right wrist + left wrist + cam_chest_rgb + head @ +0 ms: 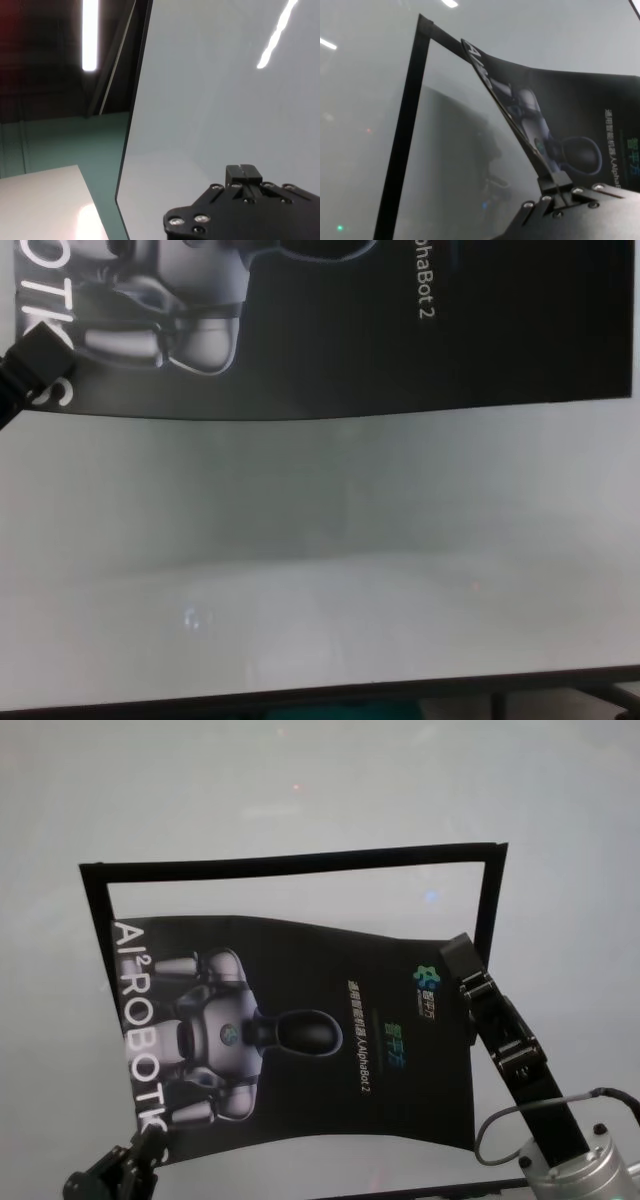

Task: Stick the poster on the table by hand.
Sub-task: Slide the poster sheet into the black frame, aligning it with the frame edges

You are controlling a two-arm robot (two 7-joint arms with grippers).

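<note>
Nearest the robot, the bare front strip of the counter (320, 570) runs up to the poster's near edge. At that edge, on the robot's left, the left pincer (152, 1148) is closed on the near left corner of the poster (300, 1030); the left wrist view shows that side of the sheet lifted clear of the counter and bowed. On the right, the right pincer (456, 952) sits at the poster's far right corner; its fingers look pressed together, and whether they pinch the sheet I cannot tell, since the right wrist view shows only bare counter beyond its tip. Farther off, the poster lies skewed inside a black tape frame (290, 862), its far edge falling short of the frame's far strip.

The risks I would judge likeliest:
- Lowering the bowed left side quickly could trap a wave or crease in the glossy sheet.
- Pulling with one arm while the other holds could tear or kink a corner.
- The skew could set in, leaving the sheet off square with the frame.
</note>
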